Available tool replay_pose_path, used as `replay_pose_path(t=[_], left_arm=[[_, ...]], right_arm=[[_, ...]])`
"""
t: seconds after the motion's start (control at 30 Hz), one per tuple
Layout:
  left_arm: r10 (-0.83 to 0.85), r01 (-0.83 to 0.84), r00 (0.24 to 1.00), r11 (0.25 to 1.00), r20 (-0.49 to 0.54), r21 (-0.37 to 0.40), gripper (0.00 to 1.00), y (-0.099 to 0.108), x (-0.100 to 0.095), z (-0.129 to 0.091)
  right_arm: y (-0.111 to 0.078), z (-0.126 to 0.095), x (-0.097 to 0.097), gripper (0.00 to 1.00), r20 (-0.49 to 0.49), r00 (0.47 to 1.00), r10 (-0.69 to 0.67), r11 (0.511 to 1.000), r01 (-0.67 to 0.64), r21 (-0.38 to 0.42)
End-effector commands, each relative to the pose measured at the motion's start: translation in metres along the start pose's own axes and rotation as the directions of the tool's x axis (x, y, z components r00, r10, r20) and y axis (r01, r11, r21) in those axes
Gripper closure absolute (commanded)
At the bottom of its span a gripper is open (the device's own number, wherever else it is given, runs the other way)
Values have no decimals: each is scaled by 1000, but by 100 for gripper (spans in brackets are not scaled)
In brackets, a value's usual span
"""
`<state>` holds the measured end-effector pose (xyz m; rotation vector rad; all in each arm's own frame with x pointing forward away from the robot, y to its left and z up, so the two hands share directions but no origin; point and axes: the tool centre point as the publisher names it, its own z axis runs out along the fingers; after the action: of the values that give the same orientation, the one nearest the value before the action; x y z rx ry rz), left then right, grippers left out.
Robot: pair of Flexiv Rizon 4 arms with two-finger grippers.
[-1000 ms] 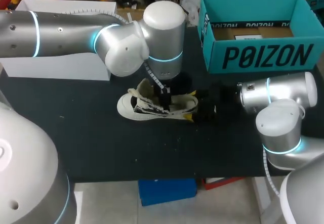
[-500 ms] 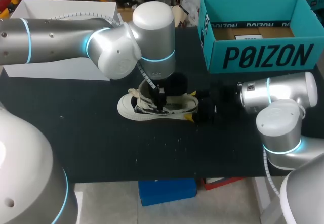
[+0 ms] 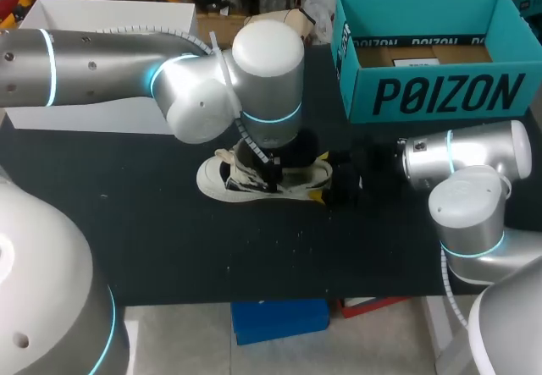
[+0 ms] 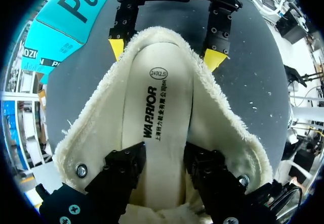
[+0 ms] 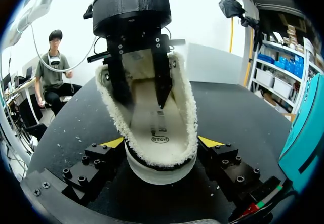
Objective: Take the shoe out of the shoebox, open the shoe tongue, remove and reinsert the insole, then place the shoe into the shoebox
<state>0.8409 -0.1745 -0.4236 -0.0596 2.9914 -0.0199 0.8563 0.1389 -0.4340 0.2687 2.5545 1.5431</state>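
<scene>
- The left hand (image 4: 164, 153) has its fingers (image 4: 121, 168) spread, reaching straight down into the mouth of the shoe (image 3: 224, 180). The fingers stand one toward each edge of the insole (image 4: 162, 107). Their tips are in sight at the insole, but whether they press on the insole cannot be told.
- The insole lies flat inside the shoe, with its printed side up.
- The right hand (image 5: 162, 143) pinches the shoe at the heel. One yellow-tipped finger is against each side, low and close to the counter (image 3: 152, 231).
- The shoe is white, and it stands on its sole in the middle of the counter. The heel points toward the right arm and the toe toward the left side of the head view.
- The teal shoebox (image 3: 432, 96) stands open at the far right of the counter, apart from the shoe.
- A white box (image 3: 93, 113) sits at the far left, partly behind the left arm.
</scene>
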Motion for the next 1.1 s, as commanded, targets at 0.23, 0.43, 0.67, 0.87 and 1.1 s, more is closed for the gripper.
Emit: replay_pose_path(t=[0.23,0.43,0.67,0.87,1.1], left_arm=[[-85,82,986,996,146,22,49,8,-5,36],[-107,100,973,994,203,41,49,12,-22,38],[-85,80,966,996,243,30,53,6,-30,47],[-82,82,957,997,280,13,60,3,-31,48],[-67,67,961,998,267,12,100,-2,-28,48]], right_arm=[[-1,1,-2,100,0,1000,2,1000,-2,1],[-1,1,-2,100,0,1000,2,1000,-2,1],[-1,1,-2,100,0,1000,2,1000,-2,1],[-1,1,-2,100,0,1000,2,1000,-2,1],[-1,1,-2,100,0,1000,2,1000,-2,1]])
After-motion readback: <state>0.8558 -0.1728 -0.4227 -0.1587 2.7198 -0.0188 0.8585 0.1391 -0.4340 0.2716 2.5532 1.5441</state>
